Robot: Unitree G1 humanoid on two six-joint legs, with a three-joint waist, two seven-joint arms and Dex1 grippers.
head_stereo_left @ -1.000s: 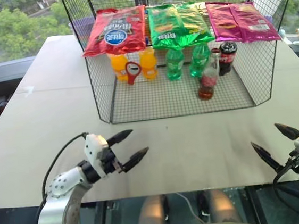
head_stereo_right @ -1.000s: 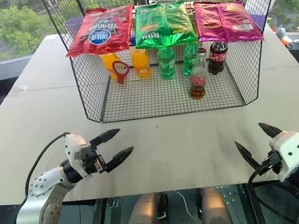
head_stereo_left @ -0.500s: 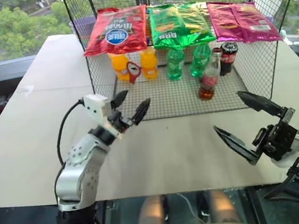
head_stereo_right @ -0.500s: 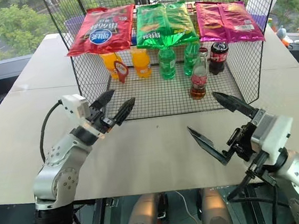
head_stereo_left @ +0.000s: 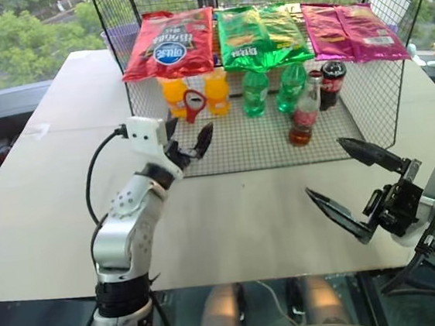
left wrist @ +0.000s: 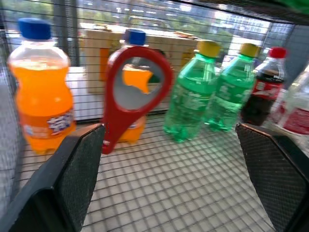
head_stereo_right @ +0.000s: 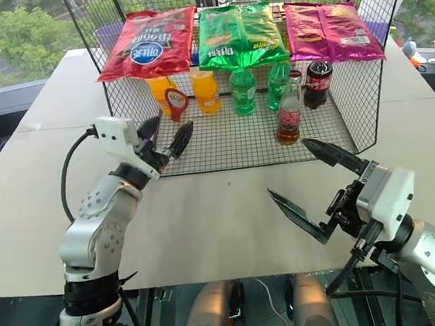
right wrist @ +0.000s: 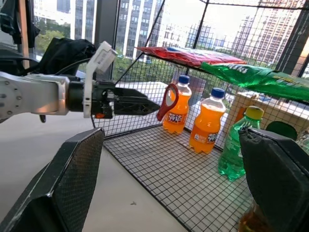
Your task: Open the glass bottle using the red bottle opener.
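Left gripper [head_stereo_left: 193,144] spread, empty, at wire rack [head_stereo_left: 367,108] mouth, upper-left centre. Right gripper [head_stereo_left: 343,186] spread, empty, lower right over tabletop [head_stereo_left: 42,197]. Red bottle opener [head_stereo_left: 193,103] upright against orange bottles, ungrasped. Glass bottle [head_stereo_left: 304,116] right of centre, capped. Nothing done yet; everything remains.

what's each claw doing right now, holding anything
Left claw: open, holding nothing, at the wire rack's front, near the red bottle opener.
Right claw: open, holding nothing, above the table in front of the rack.
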